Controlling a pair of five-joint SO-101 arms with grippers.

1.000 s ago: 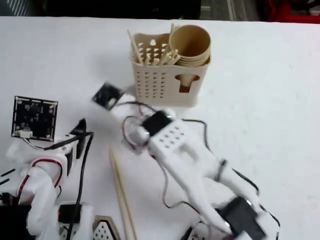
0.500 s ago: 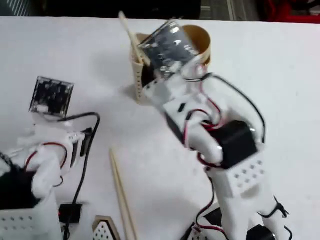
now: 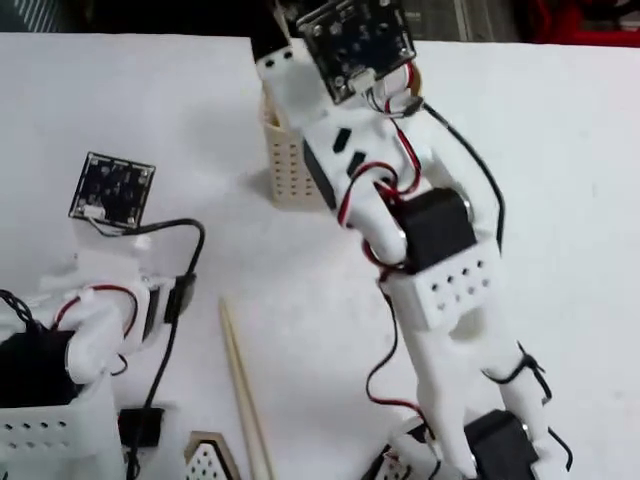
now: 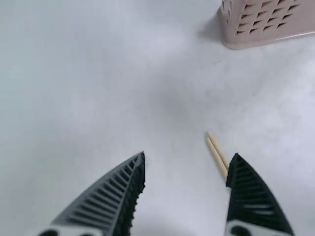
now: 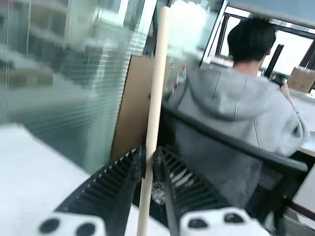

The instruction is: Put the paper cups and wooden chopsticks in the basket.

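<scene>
The right gripper (image 5: 150, 153) is seen clamped tight on a single stick (image 5: 155, 93). The stick is held upright between the ribbed fingers (image 5: 115, 182) and is carried well past their tips. In the high view the right arm (image 3: 432, 235) is stretched from the near edge of the table (image 3: 560, 160) up and over the basket (image 3: 288, 165). Most of the basket is covered by it, and a perforated wall with one corner is seen beside the arm. The basket is stood at the far side of the table, near the middle.

The left gripper (image 4: 189, 156) is held with its fingers spread wide and nothing is gripped between them. It is pointed down at the bare table. The end of a pair of chopsticks (image 4: 216, 155) is seen between the fingertips, close to one of them; whether it is touched cannot be told. The pair is laid flat on the table, the two pieces side by side, well apart from the basket. In the high view the pair is found near the front edge, between the bases of the two arms. The left arm (image 3: 100, 320) is folded at the near corner on its own side, and its camera board (image 3: 112, 188) is turned upward
</scene>
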